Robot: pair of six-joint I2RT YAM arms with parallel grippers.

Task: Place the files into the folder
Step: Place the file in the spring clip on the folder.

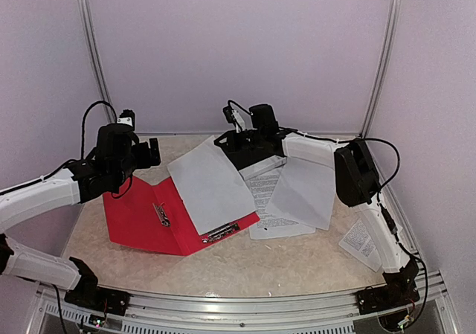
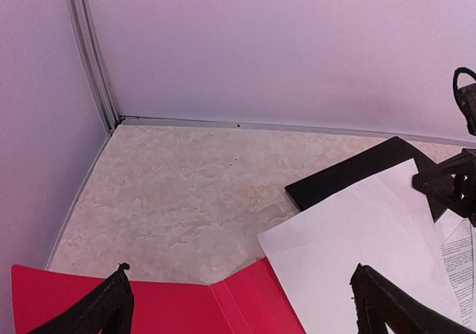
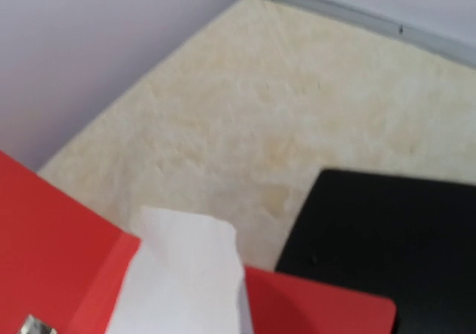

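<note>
The red folder [image 1: 141,219] lies open on the table's left half. A blank white sheet [image 1: 212,185] rests across its right flap. My right gripper [image 1: 239,154] is at that sheet's far right corner, shut on it. In the right wrist view the sheet [image 3: 186,274] rises from the bottom edge over the folder [image 3: 52,230], and the fingers are out of frame. My left gripper [image 1: 149,153] hovers open over the folder's far edge, nothing between its fingertips [image 2: 119,297]. More files lie to the right: a printed sheet [image 1: 271,200], a blank one [image 1: 305,193] and a small printed one [image 1: 361,239].
A flat black board [image 2: 349,174] lies on the table beyond the folder, under the held sheet's far corner. Metal clips sit at the folder's spine [image 1: 161,213] and near edge [image 1: 221,233]. Pale walls close in the back and both sides.
</note>
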